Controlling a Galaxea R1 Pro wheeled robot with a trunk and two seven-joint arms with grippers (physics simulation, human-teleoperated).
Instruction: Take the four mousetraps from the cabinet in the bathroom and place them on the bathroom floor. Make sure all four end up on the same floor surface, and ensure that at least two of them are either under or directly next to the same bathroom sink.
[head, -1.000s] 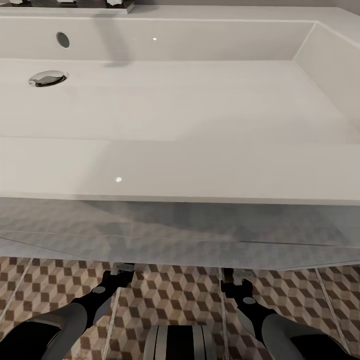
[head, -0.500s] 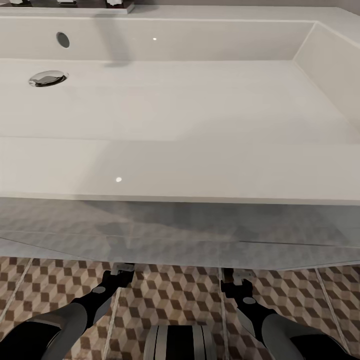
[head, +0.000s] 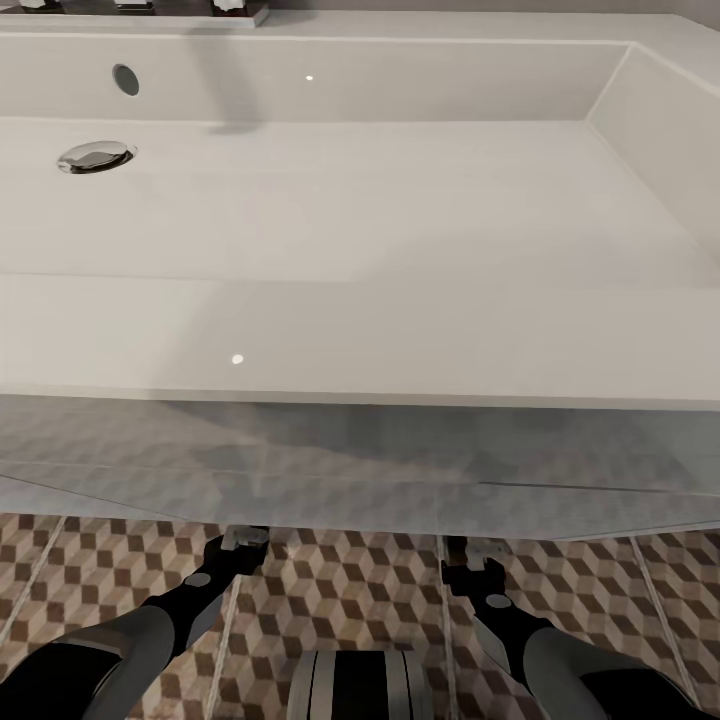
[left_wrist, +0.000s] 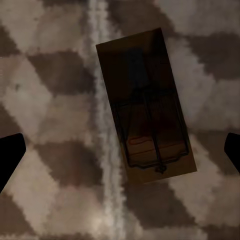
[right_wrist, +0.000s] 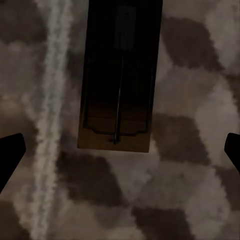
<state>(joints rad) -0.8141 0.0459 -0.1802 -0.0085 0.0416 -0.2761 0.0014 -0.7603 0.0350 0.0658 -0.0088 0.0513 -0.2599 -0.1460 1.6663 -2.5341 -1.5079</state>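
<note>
One flat dark-brown rectangular mousetrap with thin wire parts (left_wrist: 145, 102) lies at centre frame of the left wrist view, tilted, on the cube-patterned brown, beige and white tiled bathroom floor (left_wrist: 50, 100), its edge over a pale grout line. A second identical mousetrap (right_wrist: 120, 75) lies at upper centre of the right wrist view, beside another grout line.

Both sets of jaws stand wide apart and hold nothing: the left gripper (left_wrist: 120, 150) and right gripper (right_wrist: 120, 150) show only dark fingertips at the frame edges.

In the head view, both arms reach to the lower edge of the wide white rectangular bathroom sink (head: 360, 340).

Risk, as a judgement: if you lift carelessly, a fingertip may drag a trap away.

Count: two traps, two grippers, one sink.
</note>
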